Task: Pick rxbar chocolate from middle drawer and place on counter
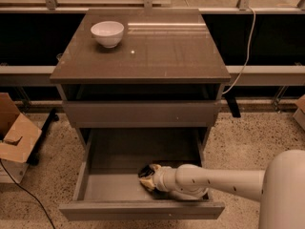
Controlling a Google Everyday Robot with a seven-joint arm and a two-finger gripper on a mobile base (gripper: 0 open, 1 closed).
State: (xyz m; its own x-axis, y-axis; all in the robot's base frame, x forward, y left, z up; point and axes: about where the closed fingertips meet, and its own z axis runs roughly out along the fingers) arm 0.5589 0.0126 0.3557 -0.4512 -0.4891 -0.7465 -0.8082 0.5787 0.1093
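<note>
Where the white arm [219, 182] ends, the hand [148, 176] sits low in the open middle drawer [114, 187], near its front, down at the floor. Honestly can't tell if it's gripping anything, and I can't pick out the rxbar chocolate around it. Up on the worktop [167, 51], a white bowl [107, 33] sits back left.

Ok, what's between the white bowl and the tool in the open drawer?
In the camera view: a stretch of counter, then the upper drawer front. The tool sits low in the middle drawer.
</note>
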